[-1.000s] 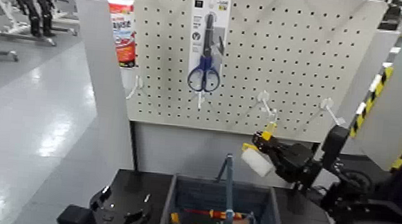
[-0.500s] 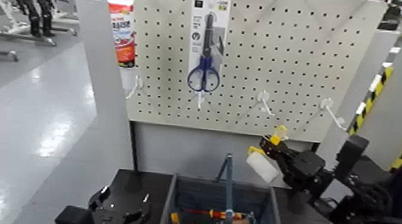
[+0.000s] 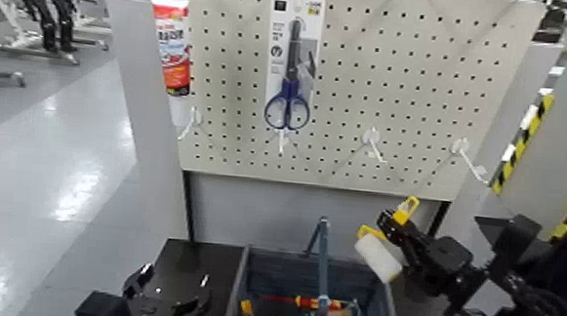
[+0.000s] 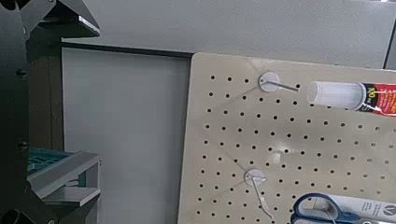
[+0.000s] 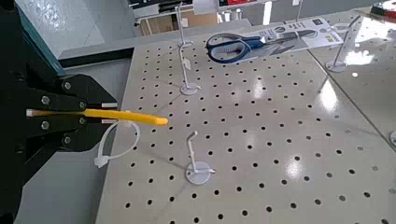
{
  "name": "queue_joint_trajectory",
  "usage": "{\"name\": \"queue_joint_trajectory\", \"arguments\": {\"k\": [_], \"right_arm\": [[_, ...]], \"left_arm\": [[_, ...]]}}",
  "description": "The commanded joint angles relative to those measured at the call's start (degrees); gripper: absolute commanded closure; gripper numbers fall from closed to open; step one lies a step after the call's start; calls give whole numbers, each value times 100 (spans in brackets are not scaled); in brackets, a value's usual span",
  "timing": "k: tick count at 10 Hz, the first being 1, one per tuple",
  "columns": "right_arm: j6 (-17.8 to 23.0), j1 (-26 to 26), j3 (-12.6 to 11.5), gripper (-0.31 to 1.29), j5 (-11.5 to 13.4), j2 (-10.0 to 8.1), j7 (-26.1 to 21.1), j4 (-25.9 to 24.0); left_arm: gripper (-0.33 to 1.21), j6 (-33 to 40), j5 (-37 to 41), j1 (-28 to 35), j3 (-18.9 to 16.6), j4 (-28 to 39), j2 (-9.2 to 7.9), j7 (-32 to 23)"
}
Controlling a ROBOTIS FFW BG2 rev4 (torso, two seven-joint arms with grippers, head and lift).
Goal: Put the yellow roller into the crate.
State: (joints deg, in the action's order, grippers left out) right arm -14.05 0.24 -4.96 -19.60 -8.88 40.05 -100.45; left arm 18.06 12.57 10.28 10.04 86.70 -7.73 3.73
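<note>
We are carrying the small paint roller with the bent yellow plastic handle and short white sleeve (image 3: 381, 249) in our right pincer (image 3: 408, 237), pinching it by the handle. Over the last second it has come away from the white pegboard (image 3: 430, 94), and its sleeve is now hanging just above the right rim of the dark blue-grey plastic crate (image 3: 236, 298) at the table's (image 3: 190, 264) middle. So the lift-off looks done; lowering and releasing remain. Our left pincer (image 3: 169, 302) is resting spread near the table's left edge, idle.
</note>
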Motion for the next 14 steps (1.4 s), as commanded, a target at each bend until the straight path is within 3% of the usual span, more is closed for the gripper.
{"name": "queue_joint_trajectory", "arguments": {"k": [1,7,9,11,13,14], "right_arm": [[-54,117,100,124,-378,88,-6,272],[-133,47,601,124,-1002,132,-15,1221],[-309,3,680,124,-1028,141,-42,1344],[-493,-6,645,112,-1010,123,-86,1300],[-669,20,522,35,-826,114,-94,1116],[-766,38,408,11,-641,105,-103,958]], "left_arm": [[11,5,0,-35,25,-22,26,5],[11,-4,0,-61,33,-66,35,5],[11,5,0,-70,33,-66,35,5],[11,5,0,-61,33,-66,35,5],[11,14,0,-61,16,-66,35,5],[11,14,0,-52,16,-66,35,5]]}}
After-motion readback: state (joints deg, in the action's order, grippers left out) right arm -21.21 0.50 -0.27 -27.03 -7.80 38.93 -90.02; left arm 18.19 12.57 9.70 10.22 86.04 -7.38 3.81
